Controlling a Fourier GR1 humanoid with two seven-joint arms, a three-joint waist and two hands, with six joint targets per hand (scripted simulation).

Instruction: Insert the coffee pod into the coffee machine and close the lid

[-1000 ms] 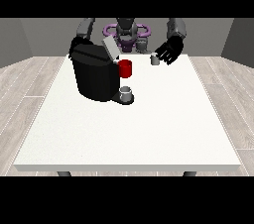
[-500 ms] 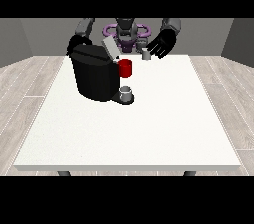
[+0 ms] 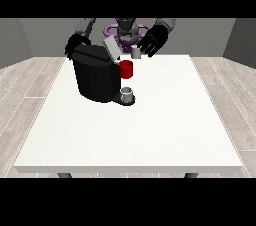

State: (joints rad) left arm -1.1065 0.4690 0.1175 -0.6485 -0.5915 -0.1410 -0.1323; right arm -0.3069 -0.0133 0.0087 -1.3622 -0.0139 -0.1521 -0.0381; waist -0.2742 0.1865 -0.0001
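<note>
The black coffee machine (image 3: 95,77) stands on the left half of the white table (image 3: 150,130), with its grey lid (image 3: 110,48) tilted up and open. A red part (image 3: 126,69) juts from its front over a small grey cup (image 3: 127,95) on the drip base. The hand at the view's right (image 3: 153,40) hovers just right of the lid with its fingers curled on the small grey coffee pod (image 3: 135,52), held above the table. The hand at the view's left (image 3: 75,45) is at the machine's back left corner, dark against the dark body.
The robot's torso (image 3: 126,29) stands behind the table's far edge. Wide bare tabletop spreads in front and to the right of the machine.
The hand at the view's right has moved left toward the machine's open lid, and the pod has come up off the table with it. The other hand has moved a little to the left.
</note>
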